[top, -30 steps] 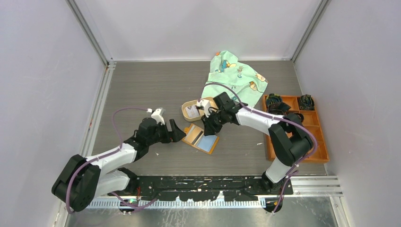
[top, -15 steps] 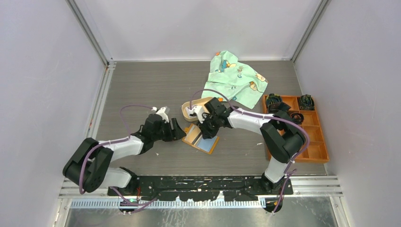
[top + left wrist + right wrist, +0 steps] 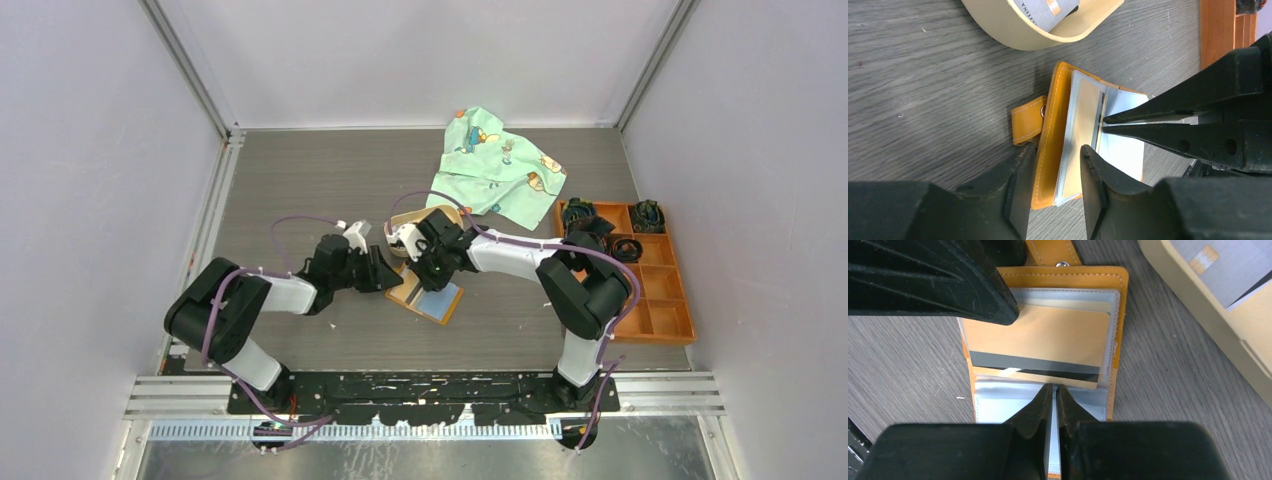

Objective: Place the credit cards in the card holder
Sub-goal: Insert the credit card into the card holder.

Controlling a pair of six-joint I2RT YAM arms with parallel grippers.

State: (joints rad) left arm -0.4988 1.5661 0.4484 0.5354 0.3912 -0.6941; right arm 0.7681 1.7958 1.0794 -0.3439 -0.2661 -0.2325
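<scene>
The orange card holder (image 3: 428,297) (image 3: 1050,135) (image 3: 1068,277) lies open on the table, clear sleeves up. A tan credit card with a dark stripe (image 3: 1038,335) (image 3: 1085,125) sits in its upper sleeve. My left gripper (image 3: 1058,148) (image 3: 390,275) is open and straddles that half. One finger is outside the orange cover and the other rests over the card. My right gripper (image 3: 1054,386) (image 3: 432,275) is nearly shut, its tips against the card's striped edge. A second grey card (image 3: 1043,10) (image 3: 1223,265) lies in the oval tan tray (image 3: 1013,35) (image 3: 410,217).
A green patterned cloth (image 3: 500,165) lies behind the tray. An orange compartment box (image 3: 660,290) with dark items in its far cells stands at the right. Both arms crowd together over the holder at mid-table.
My left gripper moved right onto the holder and its jaws narrowed. My right gripper came down a little over the holder's middle and closed up.
</scene>
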